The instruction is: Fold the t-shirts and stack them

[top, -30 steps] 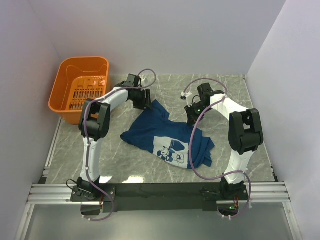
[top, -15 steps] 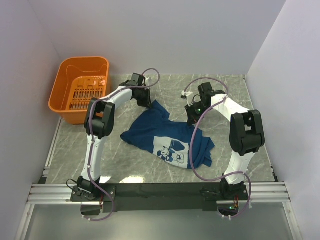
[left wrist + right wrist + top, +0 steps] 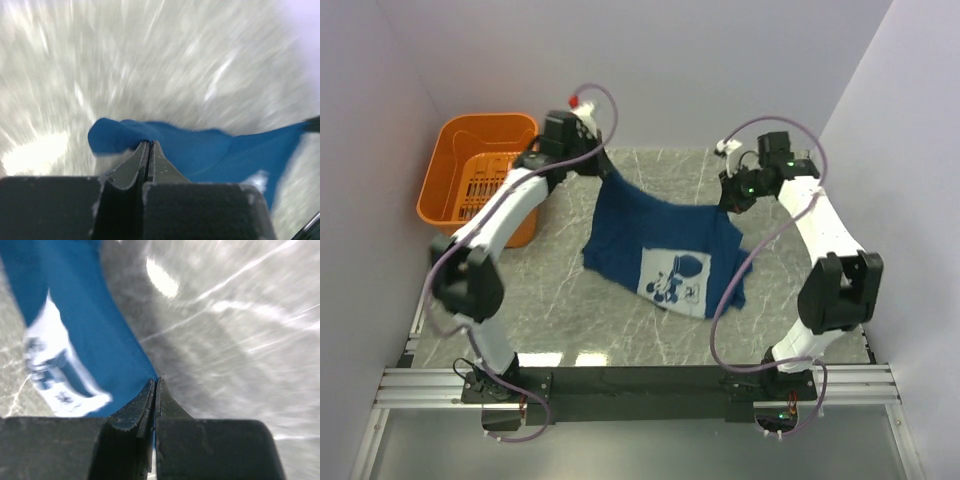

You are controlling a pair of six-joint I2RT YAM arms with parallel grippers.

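Observation:
A dark blue t-shirt (image 3: 655, 235) with a white cartoon print (image 3: 678, 280) hangs stretched between my two grippers above the marble table, its lower part draping down onto the table. My left gripper (image 3: 605, 172) is shut on the shirt's upper left corner; the left wrist view shows blue cloth (image 3: 200, 150) pinched at my left gripper (image 3: 149, 144). My right gripper (image 3: 728, 205) is shut on the upper right corner, and in the right wrist view the cloth (image 3: 95, 345) with the print hangs from the closed right gripper (image 3: 157, 381). Both wrist views are motion-blurred.
An orange slatted basket (image 3: 450, 140) stands at the back left beside the left arm. White walls close in the table on three sides. A black rail (image 3: 640, 382) with the arm bases runs along the near edge.
Both arms have risen and spread apart, lifting the shirt off the table and stretching it out. The left gripper shut on the cloth during this time.

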